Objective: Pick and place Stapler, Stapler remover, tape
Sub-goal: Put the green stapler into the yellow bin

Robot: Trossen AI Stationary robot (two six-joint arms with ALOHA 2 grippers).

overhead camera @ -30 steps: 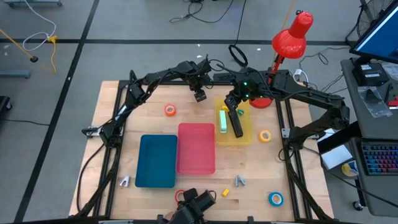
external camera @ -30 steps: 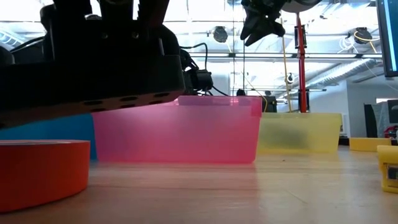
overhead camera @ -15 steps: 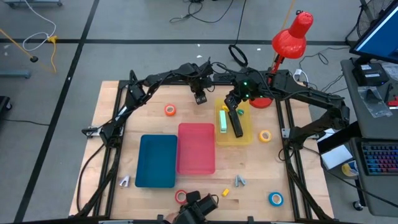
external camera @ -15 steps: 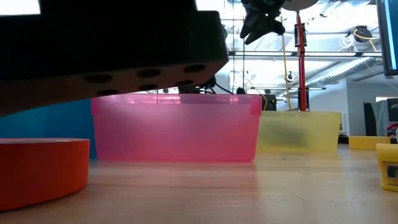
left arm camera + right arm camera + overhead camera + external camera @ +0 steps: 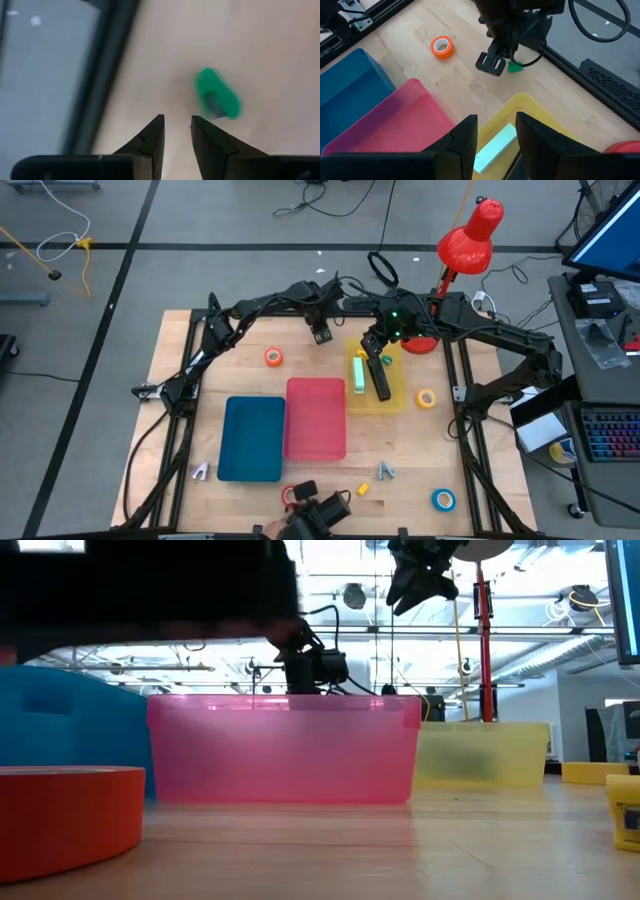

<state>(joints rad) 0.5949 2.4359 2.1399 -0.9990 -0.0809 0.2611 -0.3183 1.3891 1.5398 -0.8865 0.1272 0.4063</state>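
- 3 bins sat side by side mid-table: a blue bin (image 5: 252,439), a pink bin (image 5: 316,418) and a yellow bin (image 5: 398,385).
- 4 tape rolls lay on the wood: an orange roll (image 5: 273,357) near the far side, a yellow roll (image 5: 427,398) just right of the yellow bin, a blue roll (image 5: 443,499) at the near right, and a red-orange roll (image 5: 290,497) at the near edge, partly hidden by a dark object.
- 1 dark stapler (image 5: 380,380) and a pale green stapler (image 5: 358,373) lay inside the yellow bin.
- Left gripper (image 5: 321,334) hung over the far part of the table, fingers (image 5: 150,142) narrowed to a slim gap with nothing between them; a small green item (image 5: 217,94) lay on the wood just ahead of them, blurred.
- Right gripper (image 5: 372,352) hovered over the yellow bin's far end, fingers (image 5: 464,140) partly apart and empty.
- 3 small pieces, two silver-grey and one yellow (image 5: 362,489), lay near the front.
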